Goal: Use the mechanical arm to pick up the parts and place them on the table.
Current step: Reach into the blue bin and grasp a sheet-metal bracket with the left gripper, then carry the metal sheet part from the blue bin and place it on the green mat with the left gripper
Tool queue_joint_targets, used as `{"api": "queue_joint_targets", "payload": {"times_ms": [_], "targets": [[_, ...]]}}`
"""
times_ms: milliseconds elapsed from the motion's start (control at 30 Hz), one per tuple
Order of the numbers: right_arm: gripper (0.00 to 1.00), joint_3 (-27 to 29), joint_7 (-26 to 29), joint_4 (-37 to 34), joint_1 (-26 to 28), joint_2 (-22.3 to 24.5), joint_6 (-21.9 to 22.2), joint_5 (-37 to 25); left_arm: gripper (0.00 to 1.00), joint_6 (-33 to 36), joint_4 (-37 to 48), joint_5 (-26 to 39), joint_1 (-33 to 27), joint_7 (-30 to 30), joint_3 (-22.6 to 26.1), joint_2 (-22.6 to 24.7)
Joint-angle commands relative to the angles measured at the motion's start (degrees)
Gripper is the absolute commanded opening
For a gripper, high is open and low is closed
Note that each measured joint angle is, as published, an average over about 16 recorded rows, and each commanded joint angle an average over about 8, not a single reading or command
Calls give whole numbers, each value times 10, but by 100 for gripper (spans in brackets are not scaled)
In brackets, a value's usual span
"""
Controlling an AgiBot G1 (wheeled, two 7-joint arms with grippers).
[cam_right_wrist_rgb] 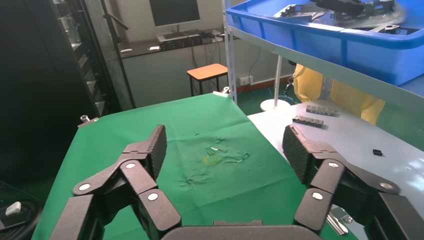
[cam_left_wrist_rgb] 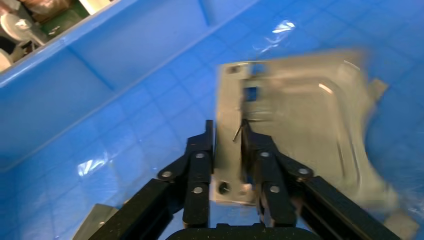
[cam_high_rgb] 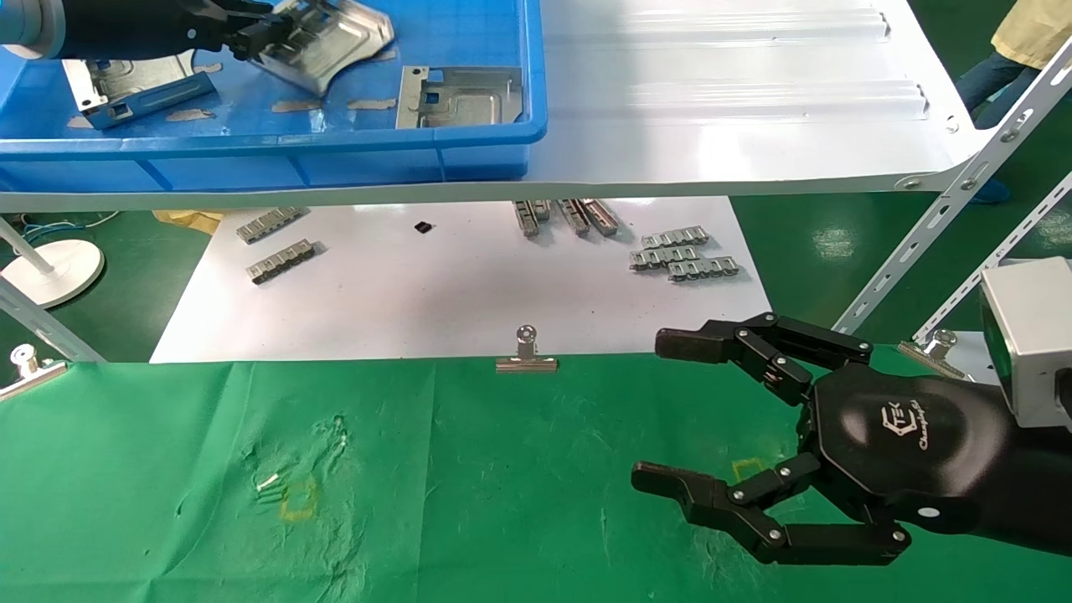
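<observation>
Left mechanical arm (cam_high_rgb: 251, 38) is gripping a part (cam_high_rgb: 331, 38) in its jaws, tilted above the blue crate (cam_high_rgb: 469, 142); right mechanical arm (cam_high_rgb: 670, 414) is hovering over the table (cam_high_rgb: 419, 486), jaws wide.

Parts (cam_high_rgb: 331, 38) — dull silver sheet metal; crate (cam_high_rgb: 276, 159) — glossy blue plastic; table (cam_high_rgb: 461, 502) — wrinkled matt green cloth.

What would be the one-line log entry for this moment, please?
left gripper: shut on bracket, inside blue crate | right gripper: open, idle over green table | brackets on table: none
</observation>
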Motion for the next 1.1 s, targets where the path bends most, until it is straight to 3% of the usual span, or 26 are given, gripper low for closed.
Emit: {"api": "queue_joint_targets", "payload": {"times_ms": [33, 300, 600, 900, 1100], "targets": [[100, 0, 0, 0, 0, 0, 0, 0, 0, -4, 1, -3, 1, 0, -2, 0], [100, 0, 0, 0, 0, 0, 0, 0, 0, 15, -6, -26, -5, 16, -18, -15], [100, 0, 0, 0, 0, 0, 0, 0, 0, 106, -22, -63, -16, 58, -42, -47], [100, 0, 0, 0, 0, 0, 0, 0, 0, 252, -43, -100, -22, 127, -65, -94], [100, 0, 0, 0, 0, 0, 0, 0, 0, 387, -74, -129, -1, 220, -77, -132]]}}
